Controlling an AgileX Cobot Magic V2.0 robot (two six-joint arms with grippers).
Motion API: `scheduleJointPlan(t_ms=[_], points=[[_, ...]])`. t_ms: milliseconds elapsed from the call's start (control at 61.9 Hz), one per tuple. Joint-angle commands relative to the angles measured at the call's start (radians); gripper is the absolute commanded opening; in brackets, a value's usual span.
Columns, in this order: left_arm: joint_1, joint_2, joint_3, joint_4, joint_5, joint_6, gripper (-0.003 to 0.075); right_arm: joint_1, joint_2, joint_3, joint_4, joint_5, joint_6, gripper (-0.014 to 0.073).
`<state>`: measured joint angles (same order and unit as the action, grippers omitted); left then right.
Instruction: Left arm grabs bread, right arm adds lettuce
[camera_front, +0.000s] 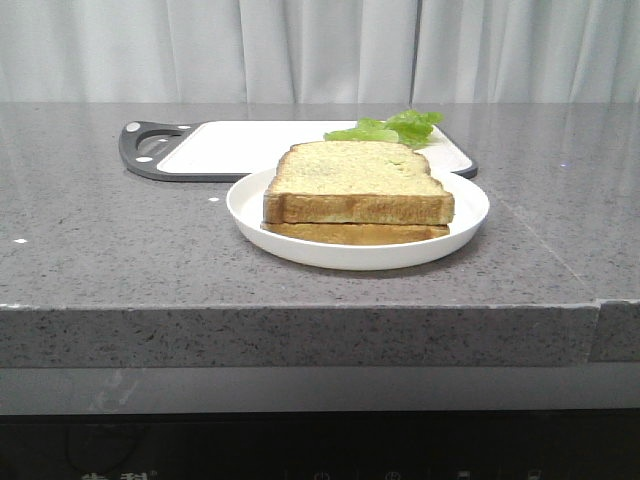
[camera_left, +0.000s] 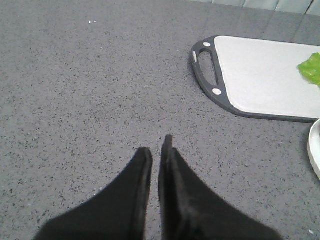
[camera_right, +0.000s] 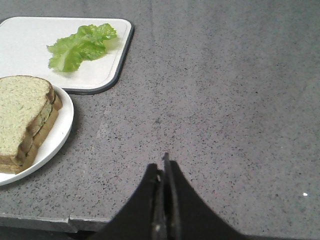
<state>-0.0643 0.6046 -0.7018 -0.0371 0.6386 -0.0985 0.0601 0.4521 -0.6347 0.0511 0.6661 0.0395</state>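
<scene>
- Your bread (camera_front: 357, 180) lies flat on a second slice (camera_front: 355, 233) on the white plate (camera_front: 250, 205), domed crust towards the cutting board (camera_front: 240, 145).
- The lettuce (camera_right: 80, 46) lies on that board's corner behind the plate, its long axis seemingly slanting across it.
- Left jaws (camera_left: 156, 154) almost closed, empty, above bare surface (camera_left: 75, 100).
- Right jaws (camera_right: 161, 167) closed, empty.

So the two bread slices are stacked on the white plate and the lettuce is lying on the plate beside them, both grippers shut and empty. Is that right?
Not quite. The lettuce is on the white cutting board behind the plate, not on the plate; the right wrist view shows it clearly. The rest holds: the bread slices are stacked on the plate, and the left gripper and right gripper are shut and empty.
</scene>
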Motion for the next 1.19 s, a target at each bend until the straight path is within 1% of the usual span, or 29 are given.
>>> scheduleJointPlan(t_ms=[0,16,48,81,113,178,258,339,517,694,872,1033,1178], points=[[0.002,0.033,-0.029,-0.046,-0.066,0.005,0.0328,-0.006,0.014,-0.025,-0.008,-0.07,-0.004,0.016],[0.0,0.039,-0.029,-0.057,-0.064,0.007,0.0376,-0.006,0.014,-0.025,-0.008,-0.07,-0.004,0.021],[-0.005,0.05,-0.029,-0.091,-0.061,0.018,0.044,-0.006,0.014,-0.025,-0.008,-0.069,-0.004,0.0284],[-0.013,0.06,-0.031,-0.141,-0.052,0.062,0.0478,-0.006,0.014,-0.025,-0.008,-0.066,-0.004,0.0333],[-0.026,0.076,-0.037,-0.202,-0.032,0.123,0.0488,-0.006,0.014,-0.025,-0.008,-0.065,-0.004,0.0376],[-0.059,0.115,-0.059,-0.309,0.016,0.207,0.0468,-0.006,0.014,-0.025,-0.008,-0.065,-0.004,0.0406],[-0.102,0.17,-0.096,-0.403,0.073,0.26,0.044,-0.006,0.014,-0.025,-0.008,-0.065,-0.004,0.0405],[-0.154,0.232,-0.136,-0.452,0.114,0.265,0.0419,-0.006,0.014,-0.025,-0.008,-0.065,-0.004,0.0405],[-0.285,0.385,-0.219,-0.478,0.099,0.265,0.0417,-0.006,0.014,-0.025,-0.008,-0.065,-0.004,0.0405],[-0.378,0.544,-0.318,-0.542,0.097,0.265,0.0417,-0.006,0.014,-0.025,-0.008,-0.065,-0.004,0.0405],[-0.4,0.717,-0.44,-0.649,0.145,0.265,0.0417,-0.006,0.014,-0.025,-0.008,-0.065,-0.004,0.0405],[-0.4,0.857,-0.537,-0.657,0.173,0.265,0.0417,-0.006,0.014,-0.025,-0.008,-0.065,-0.004,0.0405],[-0.404,0.954,-0.6,-0.698,0.181,0.267,0.0417,-0.006,0.014,-0.025,-0.008,-0.065,-0.004,0.0405]])
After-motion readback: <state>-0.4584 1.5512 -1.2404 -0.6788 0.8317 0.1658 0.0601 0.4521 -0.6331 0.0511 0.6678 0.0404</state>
